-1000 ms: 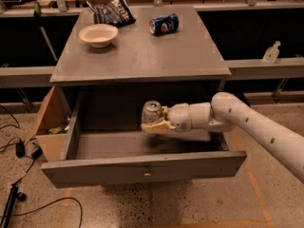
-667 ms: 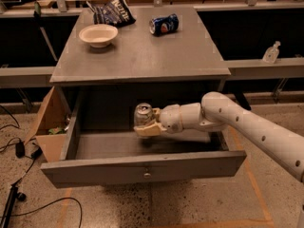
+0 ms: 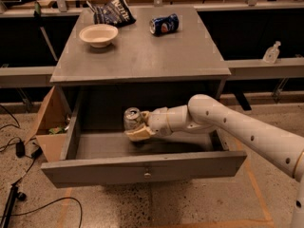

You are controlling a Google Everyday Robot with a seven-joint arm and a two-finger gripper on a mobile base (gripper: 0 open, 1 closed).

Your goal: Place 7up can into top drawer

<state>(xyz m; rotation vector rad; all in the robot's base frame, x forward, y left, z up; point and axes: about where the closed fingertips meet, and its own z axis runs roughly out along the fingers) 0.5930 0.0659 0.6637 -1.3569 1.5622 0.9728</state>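
top drawer pulled out toward the bottom of the frame, front panel nearest, small round knob mid-panel. floor cables at lower left. white arm enters from the lower right edge and reaches left over the drawer's right side wall into the open drawer. claw sits mid-frame, left of centre, inside the drawer opening, opening around the 7up can. can upright, shiny top showing, above the drawer floor with a dark shadow under it; cannot tell if it touches the floor. tan fingers wrap its lower part. nothing else visible inside the drawer. open cardboard box just beside the drawer's left wall. further back, the grey cabinet surface overhangs the drawer: white bowl upper left, dark chip bag behind it, blue soda can lying on its side upper centre, well apart from the bowl. small clear bottle on the ledge at the right edge.
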